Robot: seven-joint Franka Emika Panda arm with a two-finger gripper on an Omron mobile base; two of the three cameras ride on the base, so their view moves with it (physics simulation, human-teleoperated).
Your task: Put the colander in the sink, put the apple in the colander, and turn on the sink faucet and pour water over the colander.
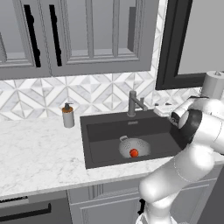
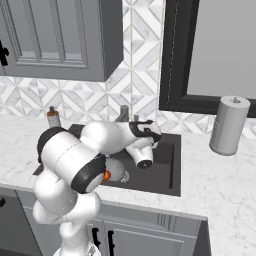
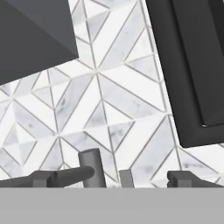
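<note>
Right now you are looking at the colander (image 1: 134,148) sitting inside the sink (image 1: 105,131), toward the front middle of the basin, with the apple (image 1: 134,153) lying in its bowl. In the right base view the apple (image 2: 106,175) is peeking out as a small orange spot just beside the arm's big elbow joint, and the colander (image 2: 117,170) is showing as a grey curve behind it, mostly hidden by the arm.

The sink faucet (image 1: 132,104) is standing at the back edge of the sink, its spout angling to the right. In the hand view you are seeing its upright post (image 3: 93,168) low in the picture with a bar running off to the left, against the patterned tile wall (image 3: 105,105).

The gripper (image 3: 120,179) is facing that wall just behind the tap, with its jaws standing wide apart and nothing between them. In the right base view the hand (image 2: 145,131) is hovering over the back of the basin, close to the tap; you cannot tell there whether it is touching it.

The soap dispenser (image 1: 68,115) is standing on the counter (image 1: 39,153) left of the sink, and a paper towel roll (image 2: 229,125) is standing on the counter to the right.
</note>
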